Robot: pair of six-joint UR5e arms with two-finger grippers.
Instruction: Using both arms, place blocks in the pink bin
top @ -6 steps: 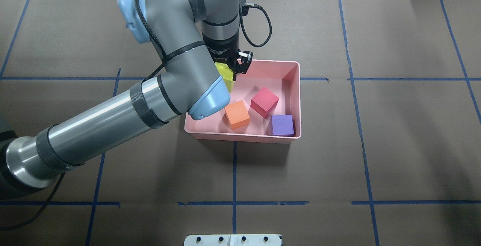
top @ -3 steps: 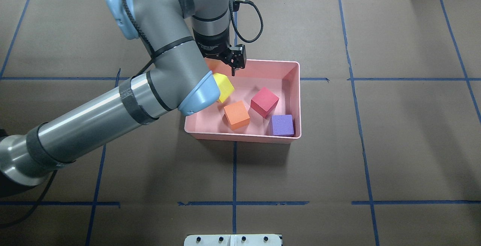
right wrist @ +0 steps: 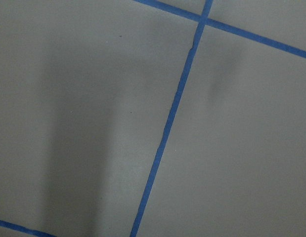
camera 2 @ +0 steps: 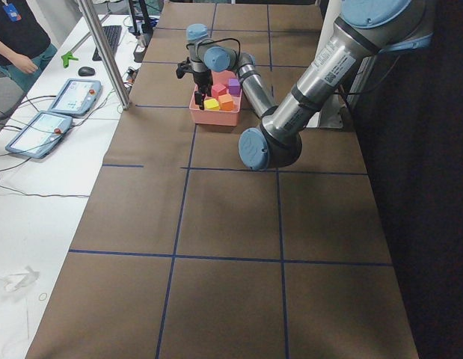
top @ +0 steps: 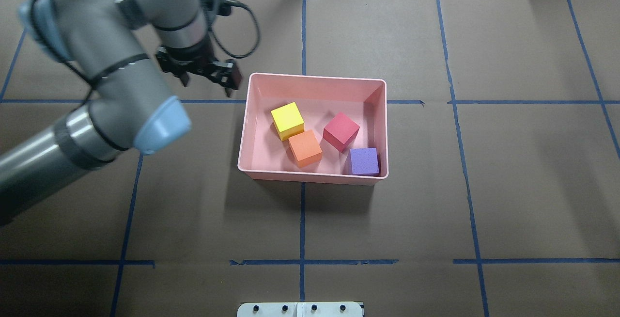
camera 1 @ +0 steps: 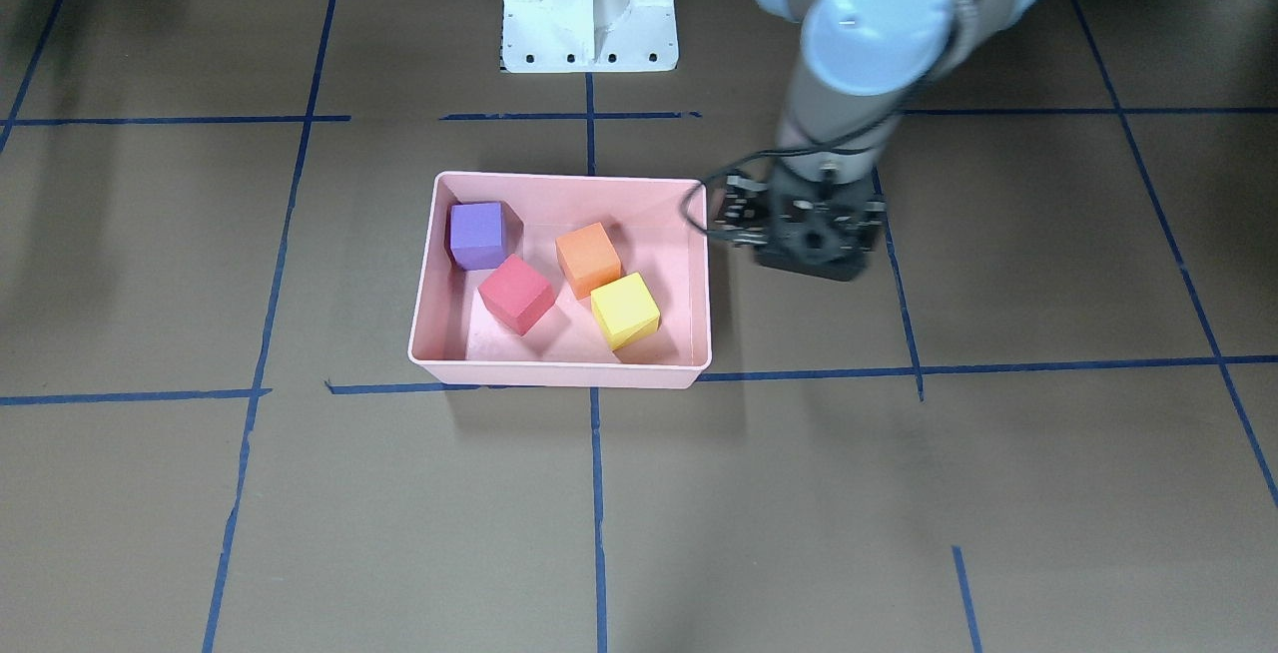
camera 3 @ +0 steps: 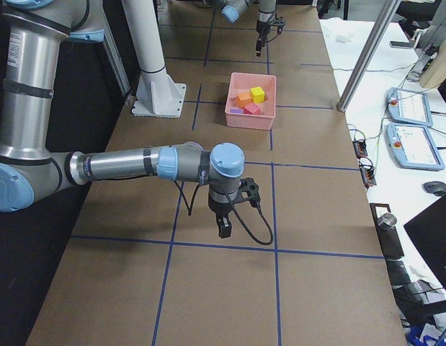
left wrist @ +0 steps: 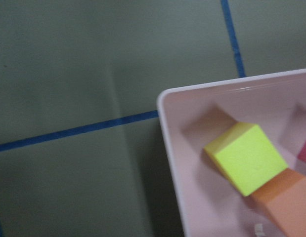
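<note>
The pink bin (top: 317, 77) sits mid-table and holds all four blocks: yellow-green (top: 287, 120), orange (top: 305, 147), red-pink (top: 341, 131) and purple (top: 364, 161). The yellow-green block touches the orange one. My left gripper (top: 209, 82) is open and empty, above the table just outside the bin's far-left corner. The left wrist view shows that bin corner (left wrist: 167, 128) with the yellow-green block (left wrist: 246, 158) inside. My right gripper (camera 3: 223, 229) shows only in the exterior right view, far from the bin, over the table. I cannot tell whether it is open or shut.
Brown paper with blue tape lines (top: 302, 220) covers the table. The white fixed pedestal (camera 1: 589, 4) stands at the robot's side, behind the bin. The right wrist view shows only bare paper and tape lines (right wrist: 165, 133). Tablets lie beside the table (camera 2: 70, 96).
My left gripper let go of the yellow-green block, which dropped and settled next to the orange one. The left arm then swung left, out of the bin.
</note>
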